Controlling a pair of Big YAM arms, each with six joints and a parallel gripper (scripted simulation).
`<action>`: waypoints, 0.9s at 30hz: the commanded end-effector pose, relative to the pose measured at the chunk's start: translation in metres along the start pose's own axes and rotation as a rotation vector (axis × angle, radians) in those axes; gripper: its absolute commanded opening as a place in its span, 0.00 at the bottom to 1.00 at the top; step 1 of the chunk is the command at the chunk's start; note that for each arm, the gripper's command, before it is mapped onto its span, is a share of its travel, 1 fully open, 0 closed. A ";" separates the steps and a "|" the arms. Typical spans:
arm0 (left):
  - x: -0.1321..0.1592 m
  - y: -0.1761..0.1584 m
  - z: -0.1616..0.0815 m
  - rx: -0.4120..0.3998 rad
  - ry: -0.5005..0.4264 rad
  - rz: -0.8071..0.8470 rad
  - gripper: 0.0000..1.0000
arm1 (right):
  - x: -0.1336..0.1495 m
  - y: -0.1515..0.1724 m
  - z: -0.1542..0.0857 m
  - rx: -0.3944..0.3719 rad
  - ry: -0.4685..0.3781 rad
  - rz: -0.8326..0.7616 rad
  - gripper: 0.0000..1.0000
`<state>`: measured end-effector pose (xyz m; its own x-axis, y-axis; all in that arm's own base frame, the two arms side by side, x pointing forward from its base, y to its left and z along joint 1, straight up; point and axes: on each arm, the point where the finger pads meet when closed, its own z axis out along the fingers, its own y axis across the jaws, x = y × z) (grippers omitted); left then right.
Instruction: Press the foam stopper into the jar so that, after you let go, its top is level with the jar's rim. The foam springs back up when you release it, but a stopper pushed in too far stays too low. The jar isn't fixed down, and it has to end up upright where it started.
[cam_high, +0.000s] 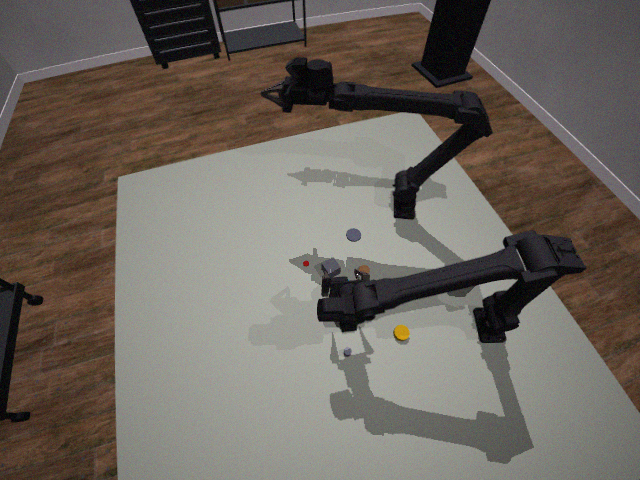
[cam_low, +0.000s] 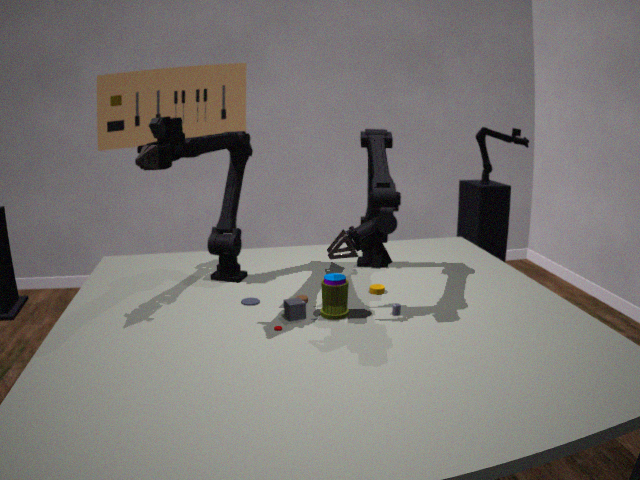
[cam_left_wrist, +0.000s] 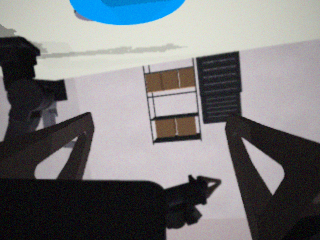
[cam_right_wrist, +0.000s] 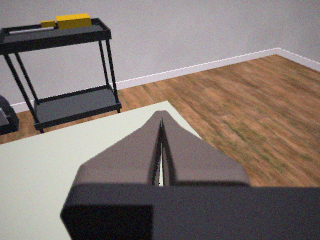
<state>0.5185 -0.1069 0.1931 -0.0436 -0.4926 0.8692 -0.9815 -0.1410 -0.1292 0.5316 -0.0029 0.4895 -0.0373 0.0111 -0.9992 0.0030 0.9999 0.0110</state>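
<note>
The olive-green jar (cam_low: 334, 300) stands upright on the table. The foam stopper, with a blue top (cam_low: 334, 277) (cam_left_wrist: 125, 14) and a purple side, sits in its mouth and stands above the rim. In the top view my left arm hides the jar and stopper. My left gripper (cam_high: 341, 272) (cam_left_wrist: 159, 120) is open and empty, above the table, with the blue top at the upper edge of the left wrist view. My right gripper (cam_high: 265, 94) (cam_low: 139, 160) (cam_right_wrist: 161, 119) is shut and empty, raised high and far from the jar.
A grey cube (cam_high: 330, 267) (cam_low: 294, 309) and an orange disc (cam_high: 363, 269) (cam_low: 302, 298) lie close to the jar. A red disc (cam_high: 306, 263) (cam_low: 278, 328), a grey-purple disc (cam_high: 353, 235) (cam_low: 250, 301), a yellow disc (cam_high: 401, 332) (cam_low: 376, 289) and a small grey cylinder (cam_high: 347, 351) (cam_low: 396, 309) lie around.
</note>
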 end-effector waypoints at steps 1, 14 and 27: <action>0.012 -0.022 -0.007 -0.006 0.003 -0.039 0.98 | -0.010 0.007 -0.008 -0.010 -0.040 -0.022 0.00; -0.016 0.000 -0.010 -0.032 -0.003 -0.143 0.98 | -0.013 0.009 -0.019 -0.014 -0.051 -0.018 0.00; -0.033 0.012 0.007 -0.043 -0.002 -0.161 0.98 | -0.014 0.009 -0.012 -0.013 -0.055 -0.021 0.00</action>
<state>0.5107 -0.0942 0.1808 0.0870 -0.4722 0.8772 -0.9831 -0.1831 -0.0011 0.5188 -0.0004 0.4902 -0.0039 0.0009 -1.0000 0.0000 1.0000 0.0009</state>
